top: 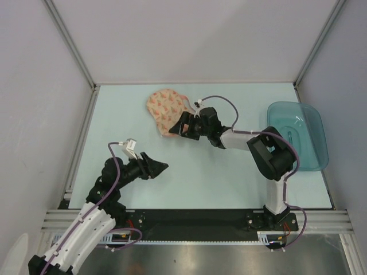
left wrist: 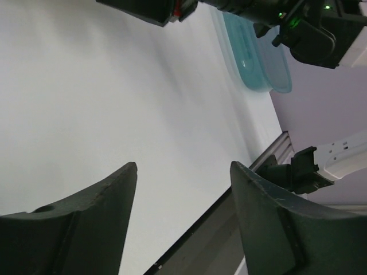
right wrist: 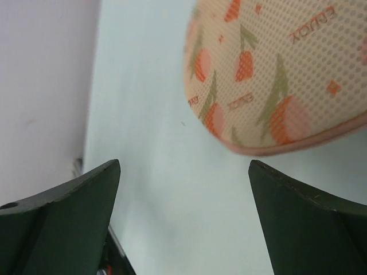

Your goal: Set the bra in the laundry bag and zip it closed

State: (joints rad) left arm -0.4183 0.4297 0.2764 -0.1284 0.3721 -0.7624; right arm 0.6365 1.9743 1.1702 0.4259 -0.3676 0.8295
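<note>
- Lying flat on the pale table [top: 218, 172], toward its far middle, the laundry bag [top: 166, 112] shows its peach-pink printed outside, lobes folded together.
- The right gripper [top: 176, 129] sits just beside the bag's near edge, its fingers spread wide and holding nothing.
- Seen from the right wrist, the bag's pink rim lies just beyond the fingertips.
- The left gripper [top: 161, 167] hovers over bare table at the near left, well apart from the bag, fingers parted and empty.
- A translucent teal tray [top: 304, 143] rests at the table's right edge.
</note>
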